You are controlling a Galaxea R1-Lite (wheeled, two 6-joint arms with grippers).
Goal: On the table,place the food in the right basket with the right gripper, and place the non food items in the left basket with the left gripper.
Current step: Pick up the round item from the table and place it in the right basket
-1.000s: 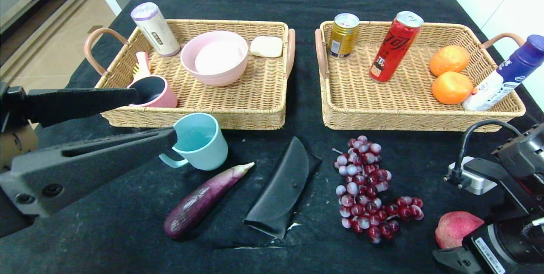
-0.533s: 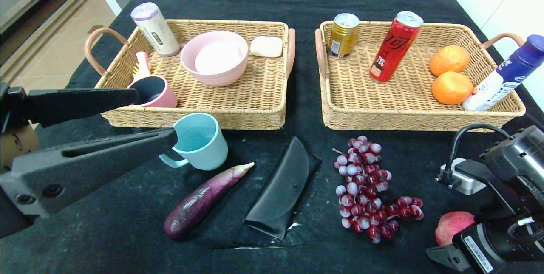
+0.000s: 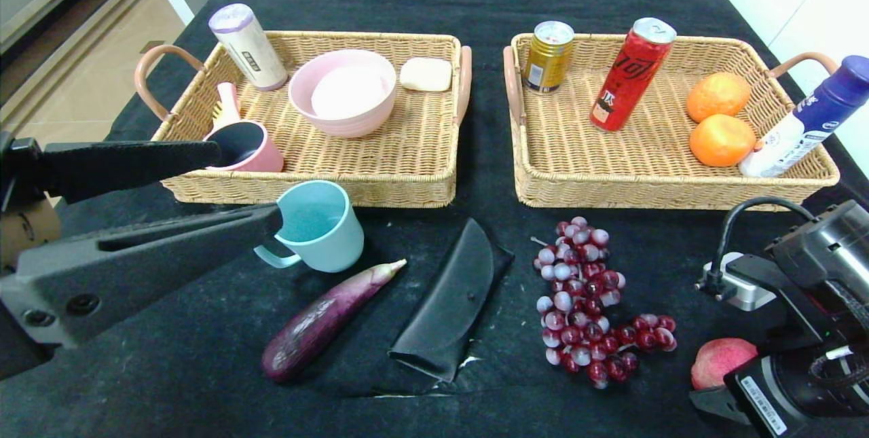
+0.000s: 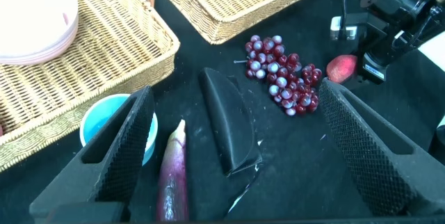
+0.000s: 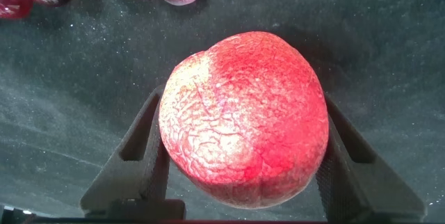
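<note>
Just right of the grapes (image 3: 587, 302), on the black cloth (image 3: 475, 411) covering the table, sits the red peach (image 5: 243, 116). Pale floor and white cabinets lie beyond the cloth. The right gripper (image 5: 240, 165) straddles the peach, one finger against each side, jaws narrowed around it. The left gripper (image 4: 233, 147) hovers left of the grapes, jaws wide, holding nothing.

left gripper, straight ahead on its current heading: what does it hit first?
Likely the teal cup: the open left gripper points at it, lower finger almost at its rim. Depth is unclear; the eggplant lies beneath.
</note>
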